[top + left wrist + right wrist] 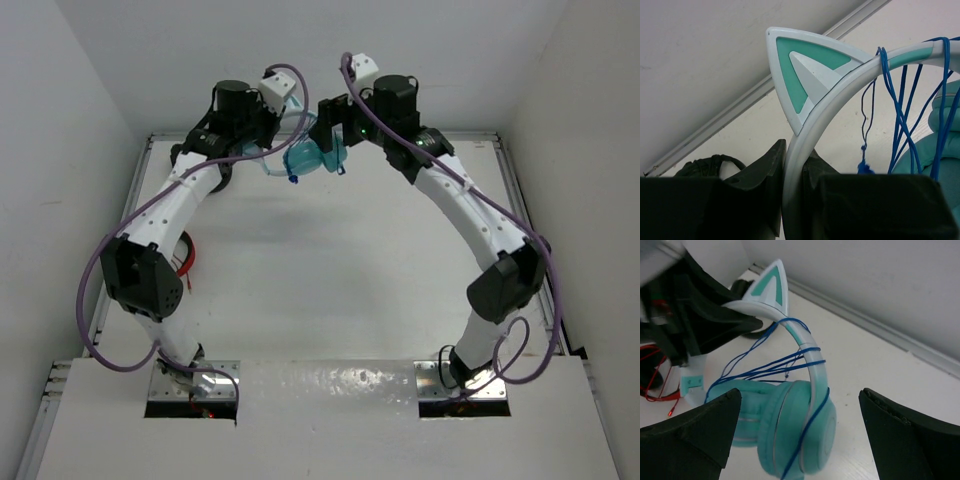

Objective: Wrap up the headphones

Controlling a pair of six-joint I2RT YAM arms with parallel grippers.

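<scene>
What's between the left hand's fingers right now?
The headphones: the left hand pinches the pale headband just below the cat ear. The left wrist view shows it.

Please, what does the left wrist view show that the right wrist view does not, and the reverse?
Only the left wrist view: the blue plug dangling below the headband.
Only the right wrist view: one ear cup in full; a red cable at the left; the right claw wide open.
Both: the headphones, namely the cat ear, the blue cable looped over the headband, and the left claw shut on that headband.
</scene>
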